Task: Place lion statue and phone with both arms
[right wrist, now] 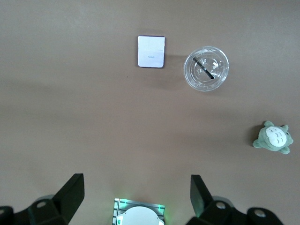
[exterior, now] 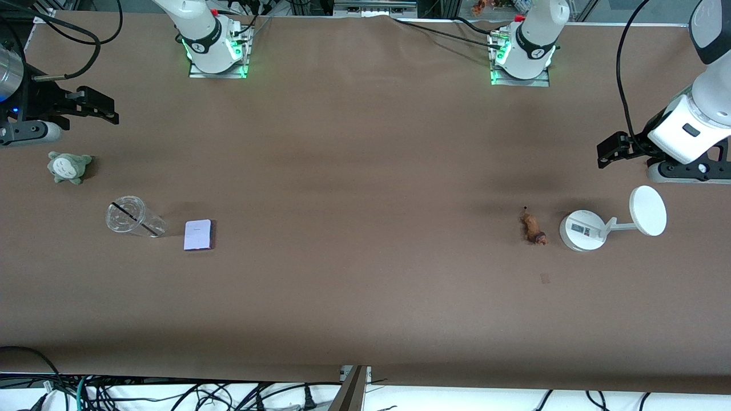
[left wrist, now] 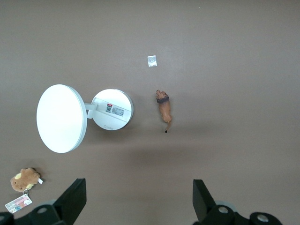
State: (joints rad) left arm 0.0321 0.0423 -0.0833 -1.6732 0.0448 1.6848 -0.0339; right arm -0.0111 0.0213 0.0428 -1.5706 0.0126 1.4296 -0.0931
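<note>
The lion statue (exterior: 533,227) (left wrist: 164,107), tiny and orange-brown with a dark mane, lies on the brown table toward the left arm's end, beside a white stand. The phone (exterior: 198,234) (right wrist: 151,51), a flat pale lavender slab, lies toward the right arm's end, beside a clear cup. My left gripper (exterior: 609,150) (left wrist: 139,192) hangs open and empty over the table's edge, above bare cloth and apart from the lion. My right gripper (exterior: 100,108) (right wrist: 137,187) hangs open and empty over the other end, well apart from the phone.
A white round-based stand with a disc (exterior: 583,229) (left wrist: 112,108) is next to the lion. A clear cup (exterior: 132,217) (right wrist: 206,68) with a black straw lies by the phone. A grey-green plush (exterior: 68,166) (right wrist: 273,138), a brown tagged plush (left wrist: 24,179) and a paper scrap (left wrist: 152,61) are also on the table.
</note>
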